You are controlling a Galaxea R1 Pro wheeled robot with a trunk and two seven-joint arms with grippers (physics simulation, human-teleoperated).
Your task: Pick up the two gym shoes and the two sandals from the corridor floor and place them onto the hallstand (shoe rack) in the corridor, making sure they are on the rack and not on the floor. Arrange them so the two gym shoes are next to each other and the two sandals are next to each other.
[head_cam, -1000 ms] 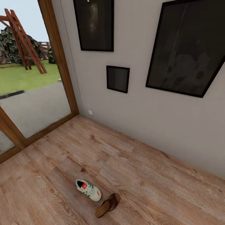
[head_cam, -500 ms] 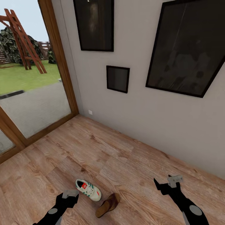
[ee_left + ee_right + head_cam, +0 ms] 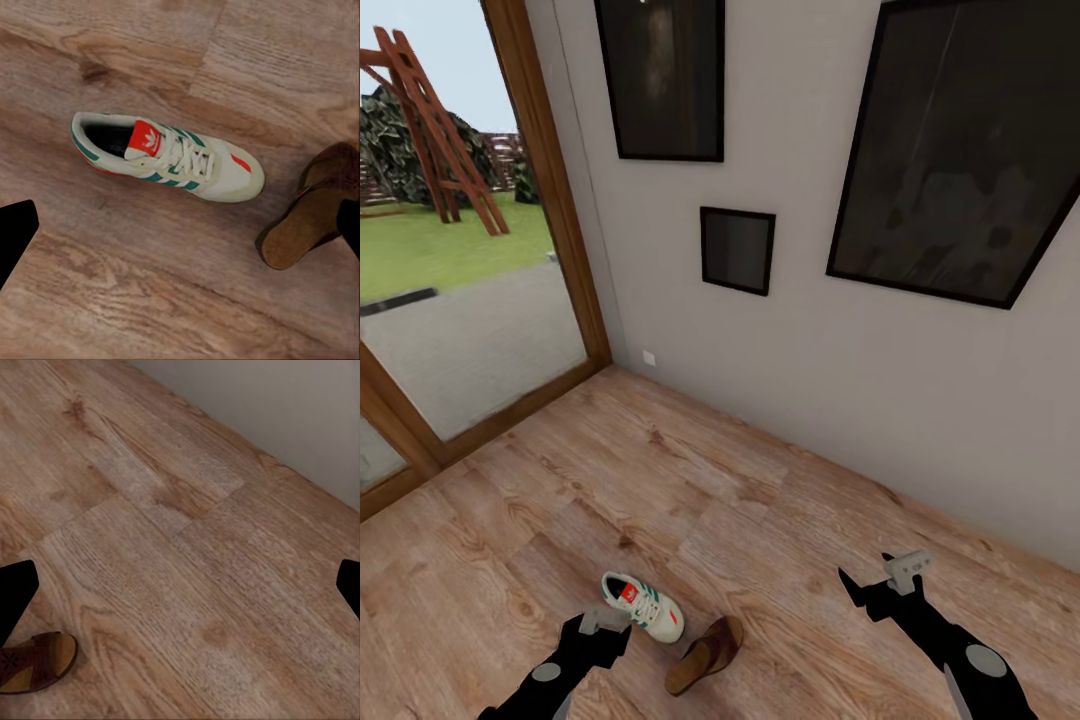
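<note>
Sandal (image 3: 30, 664) cut off — perhaps upturned.

Hardly anything here can be read. The one mark I can make out is on the sneaker (image 3: 166, 156) lying on the floor: its red tongue carries a small white leaf-shaped logo, a trefoil of sorts, with no letters legible under it. From the head view the same shoe (image 3: 643, 606) shows only a red patch with a white speck, too small to read. The sandal (image 3: 313, 209) beside it bears no lettering I can see; its strap has a stamped pattern, not a word. The dark framed pictures (image 3: 958, 150) on the wall show no text or numbers.
</note>
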